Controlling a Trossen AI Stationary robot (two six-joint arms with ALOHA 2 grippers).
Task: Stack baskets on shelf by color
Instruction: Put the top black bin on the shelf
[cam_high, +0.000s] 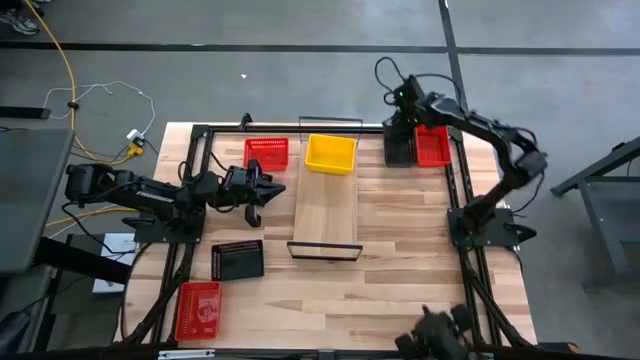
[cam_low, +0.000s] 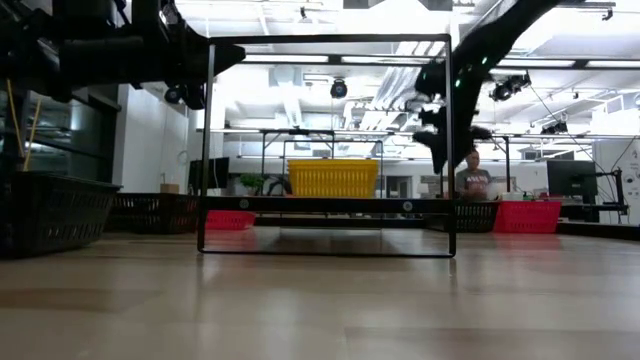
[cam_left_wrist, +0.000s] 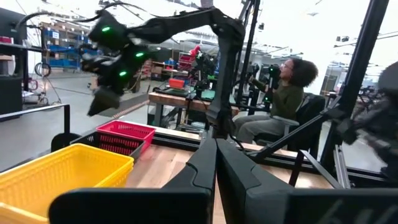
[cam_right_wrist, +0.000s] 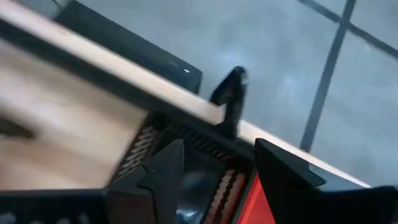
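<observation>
The yellow basket (cam_high: 330, 153) sits on the far end of the pale shelf (cam_high: 327, 212); the low view shows the yellow basket (cam_low: 333, 178) resting on the plank. A black basket (cam_high: 398, 147) and a red basket (cam_high: 434, 146) lie side by side at the table's far right. My right gripper (cam_high: 402, 112) hovers open above that black basket (cam_right_wrist: 186, 186), with the red one (cam_right_wrist: 249, 200) beside it. My left gripper (cam_high: 272, 192) is shut and empty, raised left of the shelf, near another red basket (cam_high: 265, 152).
A second black basket (cam_high: 238, 260) and a red basket (cam_high: 198, 308) lie near the table's left front. Black wire frames (cam_high: 325, 251) close both short ends of the shelf. Black rails (cam_high: 462, 180) run along the table sides. A person (cam_left_wrist: 283, 93) sits beyond the table.
</observation>
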